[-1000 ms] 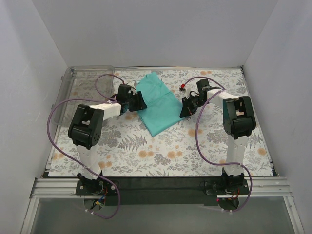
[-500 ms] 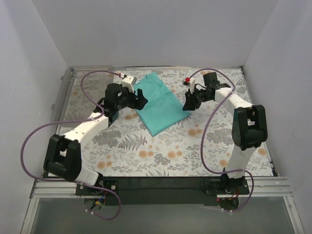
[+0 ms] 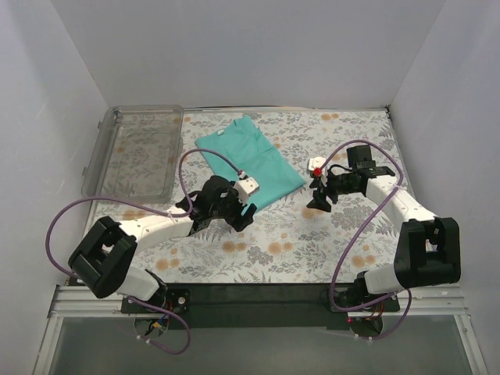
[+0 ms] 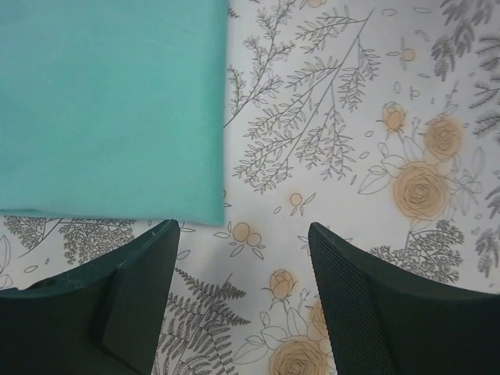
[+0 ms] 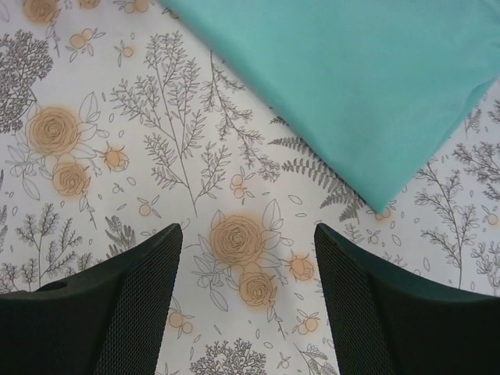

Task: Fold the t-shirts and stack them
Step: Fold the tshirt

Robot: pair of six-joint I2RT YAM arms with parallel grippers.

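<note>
One teal-green t-shirt (image 3: 254,164) lies folded flat on the flowered table at the middle back. My left gripper (image 3: 241,217) hangs just off the shirt's near corner, open, with only tablecloth between its fingers. In the left wrist view the t-shirt (image 4: 109,101) fills the upper left and the left gripper (image 4: 242,266) is clear of its edge. My right gripper (image 3: 317,201) is right of the shirt, open and empty. In the right wrist view the t-shirt (image 5: 367,78) lies at the upper right, with a corner pointing toward the right gripper (image 5: 248,273).
A clear plastic bin (image 3: 137,152) stands at the back left edge of the table. White walls close in the table on three sides. Purple cables loop from both arms over the table.
Both grippers have opened and let go of the shirt. Both arms have drawn back toward the near side, and the shirt now lies flat.
</note>
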